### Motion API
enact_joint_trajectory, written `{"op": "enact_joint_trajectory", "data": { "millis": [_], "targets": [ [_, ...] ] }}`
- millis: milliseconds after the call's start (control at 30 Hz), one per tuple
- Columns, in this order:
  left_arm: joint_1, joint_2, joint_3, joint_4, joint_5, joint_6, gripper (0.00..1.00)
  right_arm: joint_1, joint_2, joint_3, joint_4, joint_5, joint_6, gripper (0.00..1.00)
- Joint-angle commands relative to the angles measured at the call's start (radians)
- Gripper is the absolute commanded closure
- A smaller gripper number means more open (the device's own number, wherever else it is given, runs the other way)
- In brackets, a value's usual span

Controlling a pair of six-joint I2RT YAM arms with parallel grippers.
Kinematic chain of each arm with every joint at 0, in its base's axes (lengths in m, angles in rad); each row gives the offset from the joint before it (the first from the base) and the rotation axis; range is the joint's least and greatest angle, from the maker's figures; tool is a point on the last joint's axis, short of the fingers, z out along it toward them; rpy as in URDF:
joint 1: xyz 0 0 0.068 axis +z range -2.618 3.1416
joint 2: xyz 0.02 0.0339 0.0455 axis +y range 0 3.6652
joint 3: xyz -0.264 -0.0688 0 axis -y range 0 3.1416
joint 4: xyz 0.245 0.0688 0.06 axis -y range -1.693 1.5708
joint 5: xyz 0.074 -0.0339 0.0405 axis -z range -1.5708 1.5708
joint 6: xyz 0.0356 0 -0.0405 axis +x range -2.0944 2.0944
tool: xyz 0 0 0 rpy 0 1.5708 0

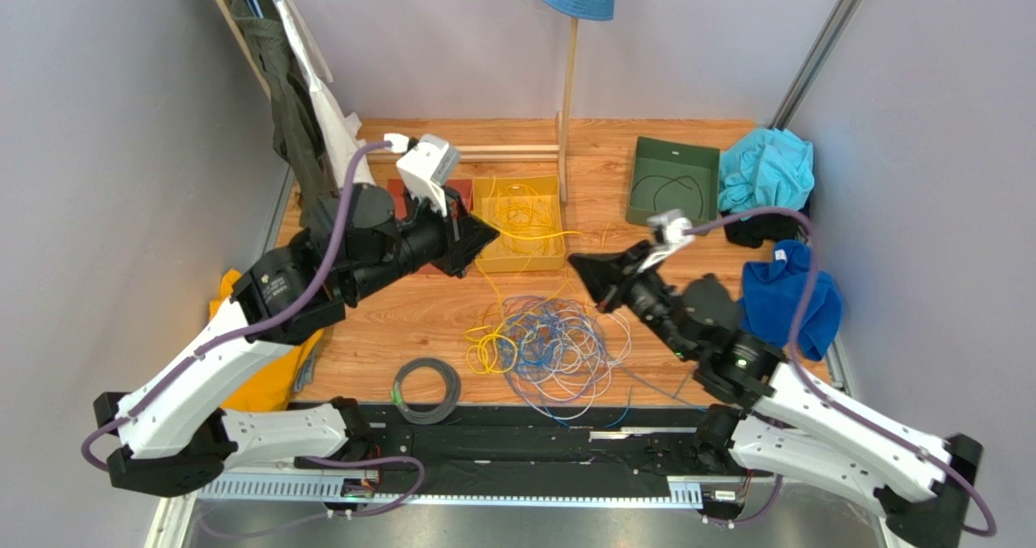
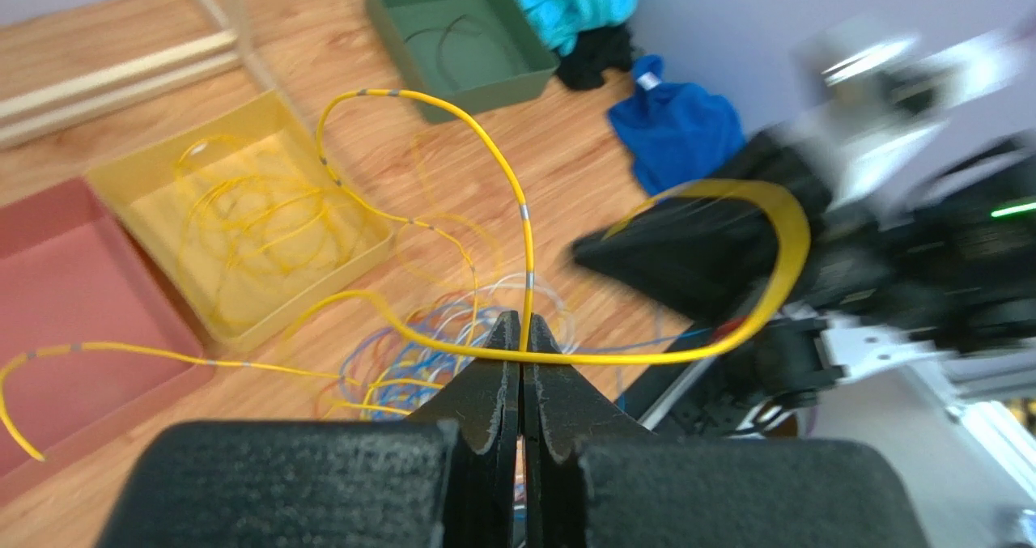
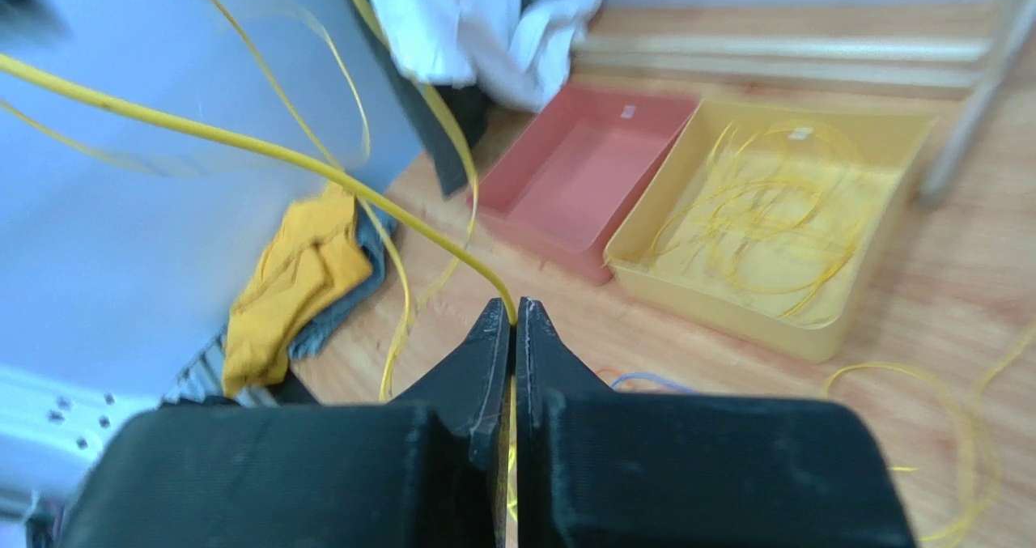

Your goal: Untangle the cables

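The cables (image 1: pixel 553 342) lie in a loose tangle of blue, yellow and pale loops on the wooden table, between the two arms. One yellow cable (image 2: pixel 486 141) rises out of the tangle. My left gripper (image 2: pixel 523 320) is shut on it, with the wire pinched at the fingertips. The same gripper (image 1: pixel 480 242) hangs over the trays at the left. My right gripper (image 3: pixel 512 305) is shut on a yellow cable (image 3: pixel 243 147) that runs up and to the left. From above, the right gripper (image 1: pixel 578 265) points left, just above the tangle.
A yellow tray (image 1: pixel 523 257) holds more yellow wire, with a red tray (image 3: pixel 572 178) beside it. A green tray (image 1: pixel 671 181) stands at the back right, next to blue cloths (image 1: pixel 790 293). A dark grey coil (image 1: pixel 426 390) lies near the front rail. A yellow cloth (image 3: pixel 292 281) lies at the left edge.
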Motion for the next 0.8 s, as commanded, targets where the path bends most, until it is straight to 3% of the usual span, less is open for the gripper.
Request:
{"op": "enact_joint_trajectory", "data": {
  "millis": [0, 67, 167, 200, 300, 600, 767],
  "targets": [
    [-0.001, -0.079, -0.187, 0.050, -0.122, -0.025, 0.98, 0.006, -0.171, 0.152, -0.202, 0.178, -0.059, 1.00],
    [-0.001, -0.121, -0.323, 0.104, -0.137, -0.049, 0.89, 0.004, -0.179, 0.284, -0.337, 0.202, -0.082, 1.00],
    [0.002, -0.168, -0.490, 0.182, -0.145, -0.109, 0.58, 0.004, -0.139, 0.465, -0.481, 0.191, -0.091, 1.00],
    [0.004, -0.175, -0.527, 0.204, -0.148, -0.138, 0.34, 0.004, -0.122, 0.502, -0.509, 0.185, -0.095, 1.00],
    [0.007, -0.185, -0.642, 0.264, -0.151, -0.180, 0.07, 0.004, -0.056, 0.620, -0.590, 0.179, -0.102, 1.00],
    [0.013, -0.206, -0.854, 0.313, -0.208, -0.299, 0.03, 0.004, 0.175, 0.913, -0.730, 0.146, -0.138, 1.00],
    [0.013, -0.328, -0.986, 0.353, -0.197, -0.365, 0.11, 0.003, 0.292, 0.984, -0.719, 0.195, -0.194, 1.00]
  ]
}}
